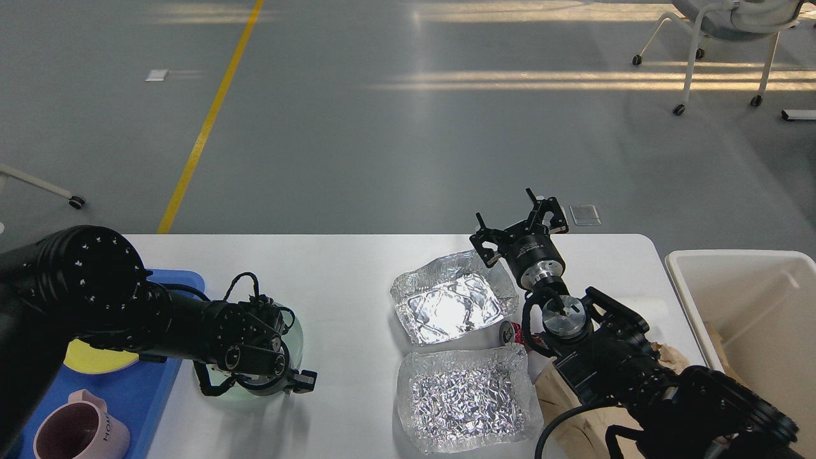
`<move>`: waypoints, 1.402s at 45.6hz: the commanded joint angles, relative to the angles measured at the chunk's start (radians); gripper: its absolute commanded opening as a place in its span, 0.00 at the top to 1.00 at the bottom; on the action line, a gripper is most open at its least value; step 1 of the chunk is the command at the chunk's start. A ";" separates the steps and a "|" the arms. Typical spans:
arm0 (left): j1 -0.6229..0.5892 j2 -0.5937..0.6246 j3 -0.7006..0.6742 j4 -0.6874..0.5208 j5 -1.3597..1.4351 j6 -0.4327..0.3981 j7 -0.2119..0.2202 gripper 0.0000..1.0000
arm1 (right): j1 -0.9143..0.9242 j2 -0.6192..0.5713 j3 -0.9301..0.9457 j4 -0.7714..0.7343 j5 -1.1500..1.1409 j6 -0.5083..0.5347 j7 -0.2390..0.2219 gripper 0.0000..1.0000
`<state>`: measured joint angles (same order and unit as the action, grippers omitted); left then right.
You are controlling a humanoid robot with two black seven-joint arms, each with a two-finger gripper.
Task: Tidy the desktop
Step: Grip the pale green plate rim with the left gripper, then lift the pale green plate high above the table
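Your right gripper [519, 224] hangs over the far edge of the white surface [357, 268], jaws spread apart and holding nothing, just beyond the far foil tray [449, 306]. Your left gripper [299, 380] sits low at the near rim of a pale green glass plate [294, 331]; its fingers are too dark and small to separate, so you cannot tell whether the jaws are parted or closed, or whether they grip the plate. The plate lies on the surface just right of the blue tray [140, 395], which carries a yellow plate [99, 360] and a pink mug [80, 430]. A second foil tray [465, 398], crumpled inside, lies nearer you. A red can [510, 331] lies between the two foil trays. Brown paper [561, 395] lies under your right arm. An off-white bin [752, 299] stands beside the surface's right end.
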<state>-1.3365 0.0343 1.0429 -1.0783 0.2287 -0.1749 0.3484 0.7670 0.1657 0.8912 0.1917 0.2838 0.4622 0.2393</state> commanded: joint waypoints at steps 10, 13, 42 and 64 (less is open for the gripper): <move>-0.009 0.001 -0.007 -0.002 0.000 -0.014 0.029 1.00 | 0.000 0.000 0.000 0.000 0.000 0.000 0.000 0.00; -0.013 0.001 -0.012 -0.002 -0.002 -0.014 0.069 1.00 | 0.000 0.000 0.000 0.000 0.000 0.000 0.000 0.00; -0.177 0.009 -0.061 -0.020 -0.009 -0.127 0.153 1.00 | 0.000 0.000 0.000 0.000 0.000 0.000 0.000 0.00; -0.473 0.090 -0.115 -0.025 -0.023 -0.463 0.144 1.00 | 0.000 0.000 0.000 0.000 0.000 0.000 0.000 0.00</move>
<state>-1.7031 0.0755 0.9180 -1.1006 0.2096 -0.4437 0.5057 0.7670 0.1657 0.8912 0.1917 0.2838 0.4617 0.2393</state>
